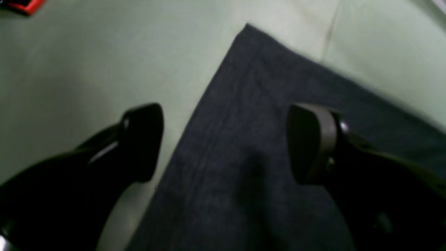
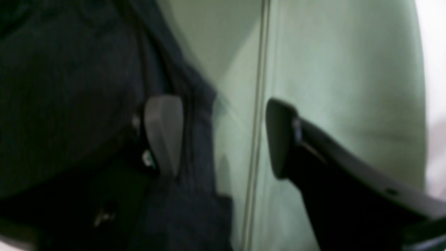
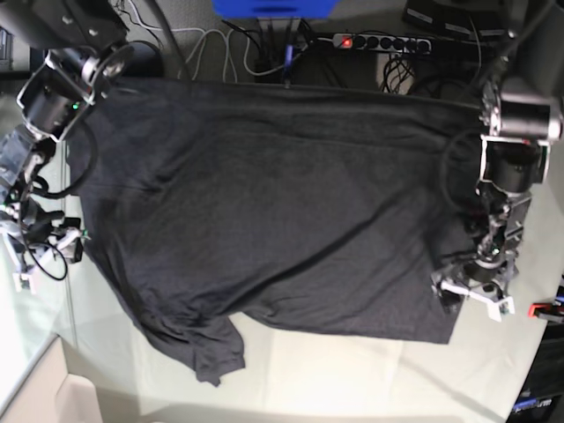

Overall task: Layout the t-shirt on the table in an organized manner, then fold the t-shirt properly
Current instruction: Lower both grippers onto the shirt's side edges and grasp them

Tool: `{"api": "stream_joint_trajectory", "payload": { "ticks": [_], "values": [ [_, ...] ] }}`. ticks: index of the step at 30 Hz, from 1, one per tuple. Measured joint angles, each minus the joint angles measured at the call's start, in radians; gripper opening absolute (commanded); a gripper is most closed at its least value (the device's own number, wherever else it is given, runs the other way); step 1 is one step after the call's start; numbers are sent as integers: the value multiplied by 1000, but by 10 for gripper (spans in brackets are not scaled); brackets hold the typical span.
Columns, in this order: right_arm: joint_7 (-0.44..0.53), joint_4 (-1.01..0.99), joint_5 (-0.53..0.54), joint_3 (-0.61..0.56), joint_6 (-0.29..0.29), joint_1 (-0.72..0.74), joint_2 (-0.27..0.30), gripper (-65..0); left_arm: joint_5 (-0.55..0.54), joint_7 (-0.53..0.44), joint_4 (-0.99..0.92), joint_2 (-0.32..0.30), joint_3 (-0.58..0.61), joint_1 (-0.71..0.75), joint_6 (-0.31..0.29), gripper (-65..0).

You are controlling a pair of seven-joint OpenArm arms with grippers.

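Here, left wrist view: left pincer [image 1: 224, 143] has jaws wide apart, nothing between them but air. Under it a corner of the t-shirt [image 1: 244, 146] lies flat on the worktop [image 1: 87, 59]; the corner tip points toward the top of the view. One finger hangs over bare pale green cloth just off the shirt's edge, the other over the dark fabric, so the shirt's edge runs between the jaws. Whether the tips touch the fabric can't be told. A red clamp [image 1: 26, 5] sits at the worktop edge, top left corner of the view.

Right wrist view, blurry: right pincer [image 2: 223, 136] also stands apart, not clamped on anything. The grey finger sits over the t-shirt [image 2: 69, 87], near its bunched edge; the black finger is over bare worktop [image 2: 348, 69]. A crease or seam in the cloth cover runs between the two fingers, beside the shirt's edge.

Base view: t-shirt [image 3: 273, 203] is spread wide over most of the worktop [image 3: 352, 379], reaching the far edge. A sleeve droops toward the near edge, left of centre. Left pincer [image 3: 471, 295] is at the shirt's corner near the worktop's right edge. Right arm is at the worktop's left edge by the shirt's side; its pincer tips are too small to make out there. Red clamp [image 3: 544, 309] at the right edge.
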Motion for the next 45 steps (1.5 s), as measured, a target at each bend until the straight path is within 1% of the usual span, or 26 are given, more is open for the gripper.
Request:
{"api": "stream_joint_trajectory", "payload": {
  "ticks": [2, 5, 8, 12, 20, 26, 28, 29, 30, 31, 34, 36, 38, 39, 40, 42, 45],
  "values": [
    [5, -17, -1, 0, 0, -4, -1, -269, 2, -47, -87, -3, 47, -25, 1, -116],
    [27, -39, -4, 0, 0, -8, -2, -269, 1, -109, -131, -7, 97, -35, 3, -116],
    [50, -73, -1, 0, 0, -3, -2, -269, 1, -122, -128, -6, 143, -42, 1, -116],
    [53, -108, -3, 0, 0, -6, -8, -269, 1, -126, -127, -6, 180, -41, 0, -116],
    [55, -114, -3, 0, 0, -5, -4, -269, 1, -129, -130, -3, 187, 3, -3, -117],
    [55, -114, -3, 0, 0, -5, -2, -269, -3, -145, -128, -2, 187, 21, -2, -120],
    [55, -114, -3, 0, 0, -5, -1, -269, -8, -164, -122, -1, 187, 33, -2, -122],
    [56, -114, -3, 0, 0, -5, -1, -269, -11, -166, -121, -2, 187, 35, -3, -136],
    [56, -114, -3, 0, 0, -5, -1, -269, -11, -165, -121, -2, 187, 37, -3, -168],
    [55, -114, -3, 0, 0, -5, -2, -269, -10, -164, -121, -2, 187, 37, -3, -228],
    [55, -114, -3, 0, 0, -4, -1, -269, -8, -164, -121, 1, 187, 37, -10, -465],
    [56, -114, -3, 0, -1, -4, -1, -268, -11, -164, -121, 2, 182, 37, -10, -650],
    [56, -114, -3, 0, 0, -3, -1, -267, -11, -164, -121, 1, 182, 37, -10, -645],
    [73, -114, -4, 0, 0, -2, -1, -266, -11, -164, -121, 2, 182, 37, -10, -615],
    [105, -115, -3, 0, 0, -2, 0, -266, -11, -163, -121, 2, 182, 37, -10, -619],
    [191, -159, 0, -20, -2, 11, 12, -265, -11, -164, -122, 2, 182, 37, -10, -650],
    [266, -305, 0, -78, -3, 64, 34, -265, -11, -165, -122, 2, 180, 37, -10, -649]
  ]
}}
